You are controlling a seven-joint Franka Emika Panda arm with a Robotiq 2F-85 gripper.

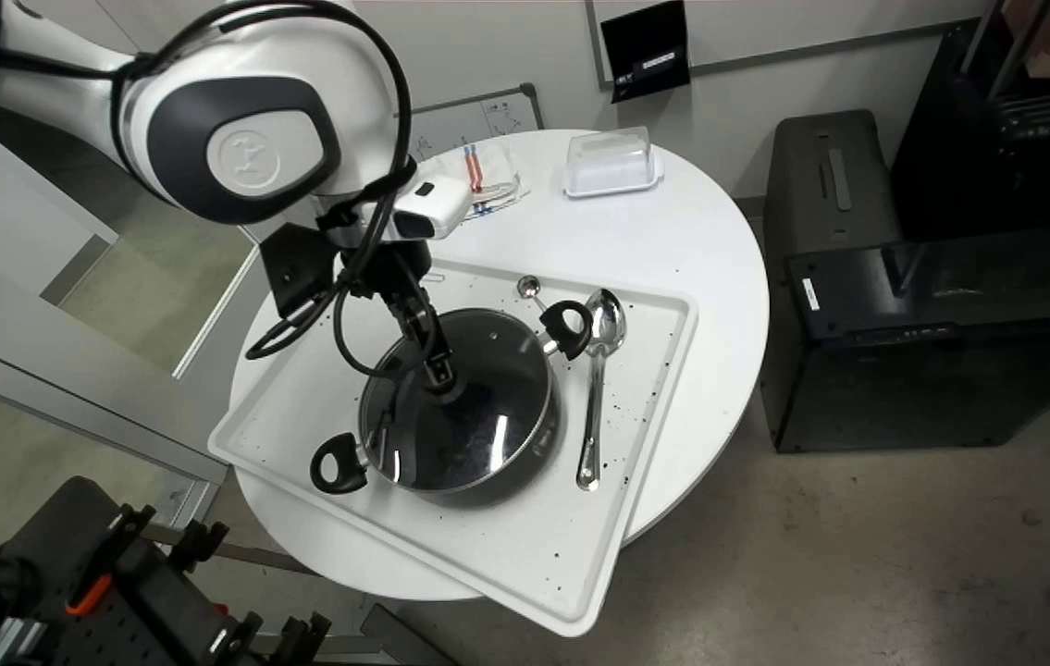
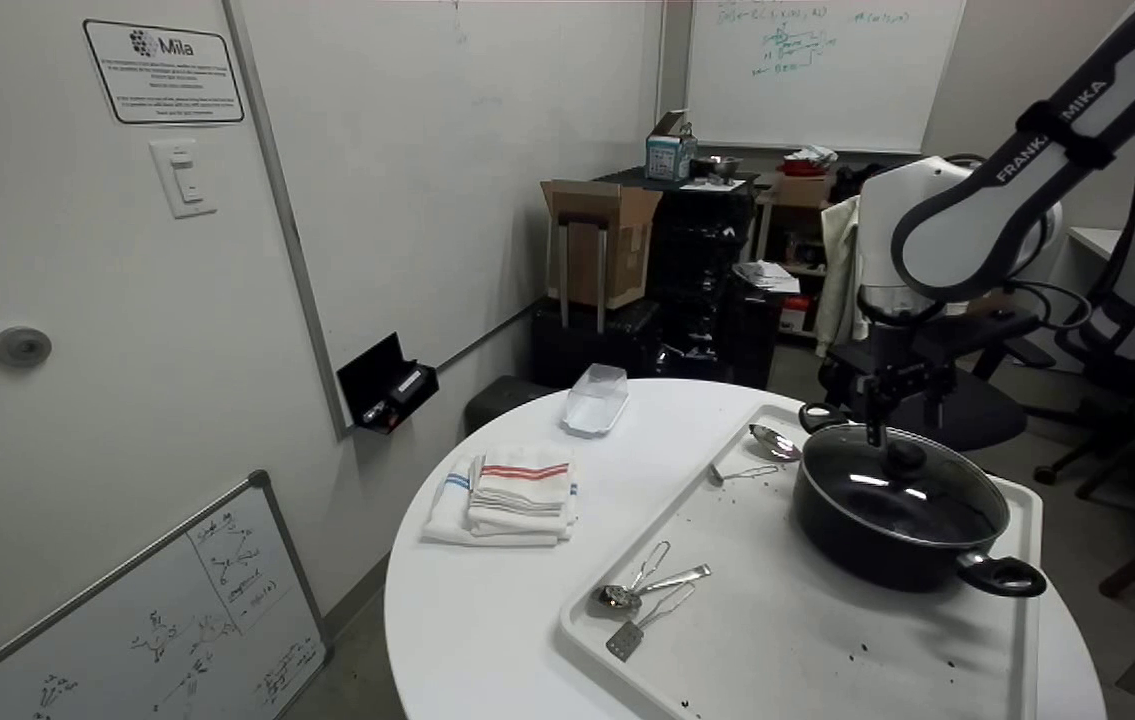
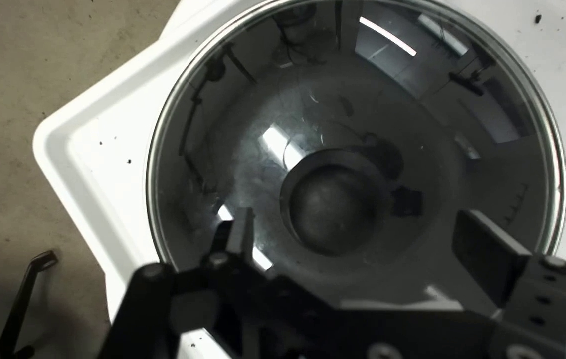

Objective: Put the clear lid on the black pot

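The clear lid (image 1: 511, 388) lies on top of the black pot (image 1: 541, 451), its metal rim level with the pot's rim. In an exterior view the lid (image 2: 947, 505) looks flat on the pot (image 2: 857, 548), whose two black side handles stick out. In the wrist view the lid (image 3: 412, 124) fills most of the picture, with its dark round knob (image 3: 332, 204) near the middle. My gripper (image 3: 353, 213) is open and empty. Its fingers are spread wide, just above the lid, with the knob slightly ahead of and between the fingertips. It also shows above the lid in an exterior view (image 2: 905, 418).
The pot stands on a white tray (image 1: 450, 555) on a round white table. A large silver spoon (image 1: 594, 398) and a small spoon (image 1: 530, 289) lie beside it. Small utensils (image 2: 632, 605) lie at a tray corner. Folded towels (image 2: 522, 495) and a clear-covered dish (image 2: 595, 402) stand off the tray.
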